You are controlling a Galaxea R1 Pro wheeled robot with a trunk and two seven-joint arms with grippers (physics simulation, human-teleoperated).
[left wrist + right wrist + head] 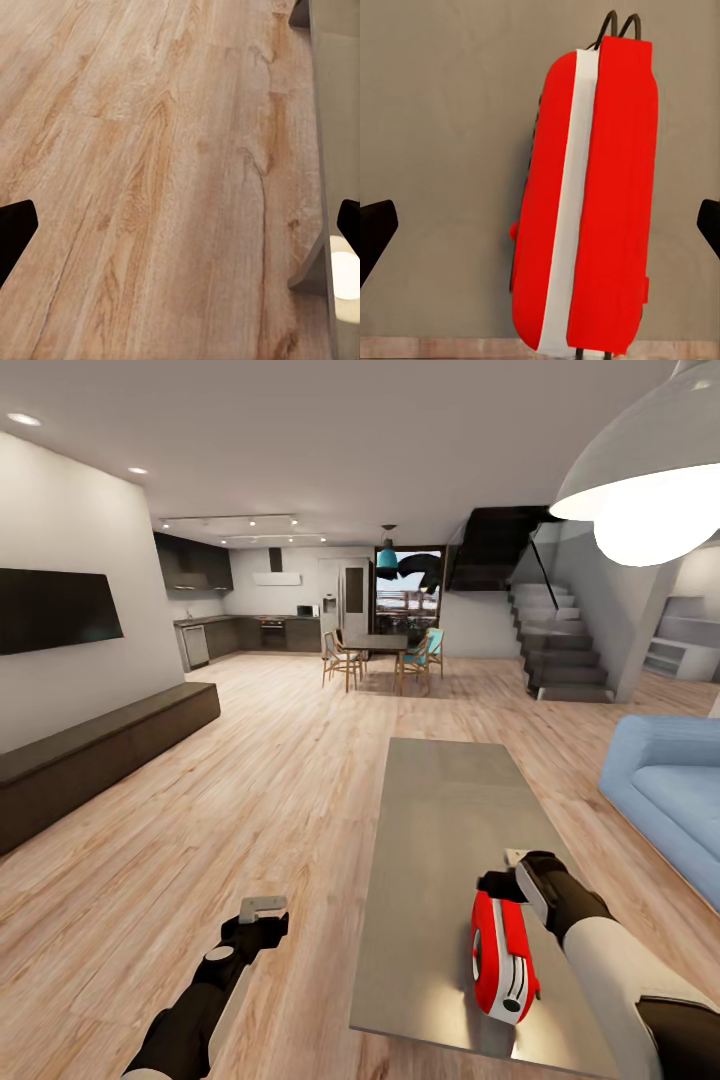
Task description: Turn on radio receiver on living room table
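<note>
At the far left a black TV (55, 608) hangs on the wall above a long dark bench (110, 745). Nearer, the left gripper (262, 913) hangs over the wood floor (250, 780), just left of the table; in the left wrist view its 2 dark fingertips (16, 229) sit at opposite edges of the picture, so it is spread wide and holds nothing.

The table (440, 830) runs down the middle right, and the radio (503, 960) stands on its near end, close to the near edge, seen edge-on with the white band showing. The right gripper (515, 888) hovers just beyond its top. In the right wrist view its fingertips (376, 229) also lie wide apart, with the radio (589, 195) between them but well clear of both, so nothing is gripped. Whether any part of the gripper touches the radio I cannot tell.

Judging from this, the step in hand is lining up on the radio. The next move likely calls for finding its dial or switch, which is not facing either camera, and pressing gently so the thin box does not tip. At far right sits a blue sofa (670, 790).
</note>
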